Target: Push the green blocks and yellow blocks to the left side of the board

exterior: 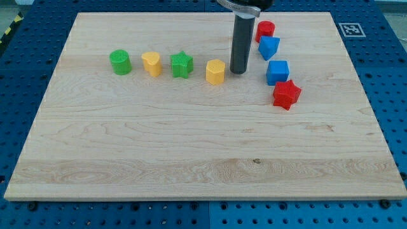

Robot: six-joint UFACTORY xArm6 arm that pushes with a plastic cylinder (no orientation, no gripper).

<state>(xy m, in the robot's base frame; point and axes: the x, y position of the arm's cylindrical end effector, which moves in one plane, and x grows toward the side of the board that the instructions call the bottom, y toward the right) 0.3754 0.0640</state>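
A green cylinder (120,62) sits at the upper left of the wooden board (159,165). To its right lie a yellow heart-shaped block (151,63), a green star (182,64) and a yellow hexagonal block (215,72), in a rough row. My tip (238,70) rests on the board just right of the yellow hexagonal block, a small gap apart from it.
Right of the rod lie a red block (265,30), a blue block (268,47), a blue cube (277,72) and a red star (286,94), in a line running down the view. A black-and-white marker (351,29) sits off the board's top right corner.
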